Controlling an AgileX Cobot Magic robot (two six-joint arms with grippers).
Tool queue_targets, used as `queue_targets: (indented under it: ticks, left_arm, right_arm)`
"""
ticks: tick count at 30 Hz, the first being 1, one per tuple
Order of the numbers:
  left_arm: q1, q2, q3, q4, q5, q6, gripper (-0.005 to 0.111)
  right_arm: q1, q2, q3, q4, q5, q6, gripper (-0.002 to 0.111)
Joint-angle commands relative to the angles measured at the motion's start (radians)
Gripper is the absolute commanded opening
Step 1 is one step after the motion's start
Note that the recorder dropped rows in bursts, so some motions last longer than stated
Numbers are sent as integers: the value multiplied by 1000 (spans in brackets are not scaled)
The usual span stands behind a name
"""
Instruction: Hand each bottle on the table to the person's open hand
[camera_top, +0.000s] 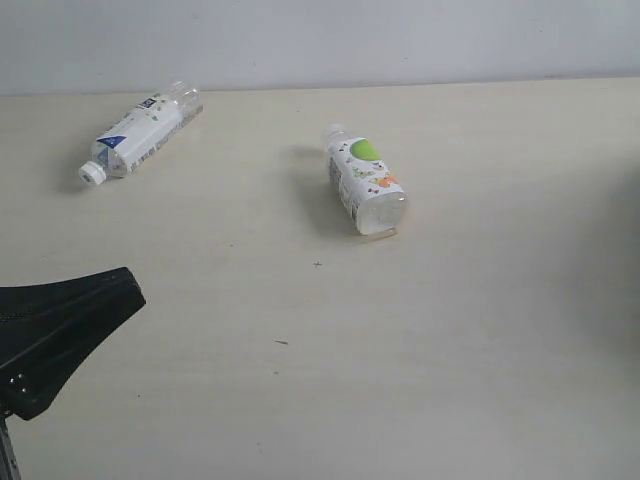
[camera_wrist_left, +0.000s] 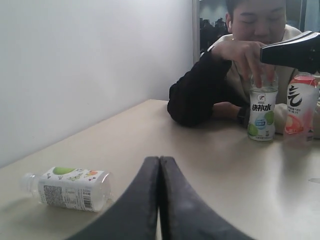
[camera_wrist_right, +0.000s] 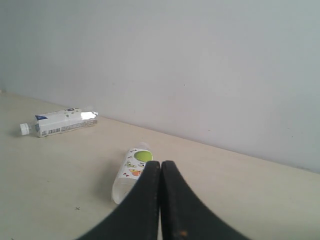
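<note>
**Two bottles down, two standing**

The black left gripper (camera_wrist_left: 159, 159) and right gripper (camera_wrist_right: 161, 162) are both pressed together, empty. On the pale beige table (camera_top: 450, 350), the clear white-blue-labelled plastic bottle (camera_top: 140, 135) and the small white green-fruit bottle (camera_top: 365, 185) lie flat, well apart. A person's bare hand (camera_wrist_left: 247, 52) grips the upright lime-print bottle (camera_wrist_left: 262, 112), beside the upright pink-white bottle (camera_wrist_left: 298, 110).

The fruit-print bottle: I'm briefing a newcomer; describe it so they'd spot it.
On the table below the white wall, two bottles lie on their sides. The fruit-print bottle lies near the middle, cap toward the wall. Unlike the blue-labelled bottle, it shows green and orange fruit.
</note>
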Motion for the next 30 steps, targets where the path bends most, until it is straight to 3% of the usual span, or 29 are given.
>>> queue_targets:
  ticks: [1, 27, 30]
  left_arm:
    - [3, -7, 3, 5, 2, 25, 1]
    - [3, -7, 3, -4, 28, 24, 1]
    - [3, -7, 3, -135, 57, 56, 1]
  right_arm:
    - [3, -5, 4, 4, -6, -2, 0]
    - [3, -5, 4, 4, -6, -2, 0]
    - [3, -5, 4, 4, -6, -2, 0]
